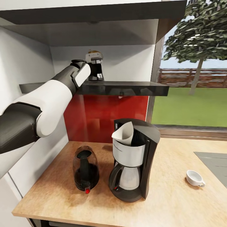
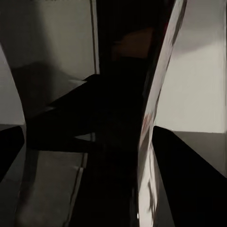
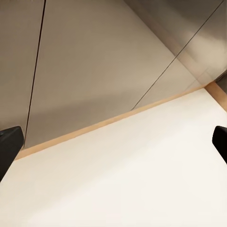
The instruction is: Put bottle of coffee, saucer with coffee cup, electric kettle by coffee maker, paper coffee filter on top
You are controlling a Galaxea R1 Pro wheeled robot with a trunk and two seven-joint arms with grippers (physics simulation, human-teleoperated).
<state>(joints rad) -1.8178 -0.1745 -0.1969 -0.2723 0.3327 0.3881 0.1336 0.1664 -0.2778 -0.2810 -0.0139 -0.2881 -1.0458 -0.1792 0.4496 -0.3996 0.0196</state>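
The bottle of coffee [image 1: 94, 60], brown-capped, stands on the dark kitchen shelf [image 1: 132, 88]. My left gripper [image 1: 95, 71] is raised to it, and the bottle looms as a dark shape [image 2: 120, 109] close between the fingers. The left gripper [image 2: 113, 142] is closed on the bottle. On the countertop stands the coffee maker [image 1: 134, 164] with a paper coffee filter [image 1: 124, 133] in its top. The dark electric kettle [image 1: 85, 170] stands just left of it. A white coffee cup [image 1: 194, 177] lies on the counter to the right. My right gripper [image 3: 113, 142] is open and holds nothing.
The wooden countertop [image 1: 176, 201] runs under a red backsplash [image 1: 104, 116]. A grey cooktop [image 1: 214, 160] sits at the right edge. A window [image 1: 192, 78] is behind it, and a white wall [image 1: 22, 69] is at the left. The right wrist view shows cabinet panels [image 3: 94, 61] and a pale surface.
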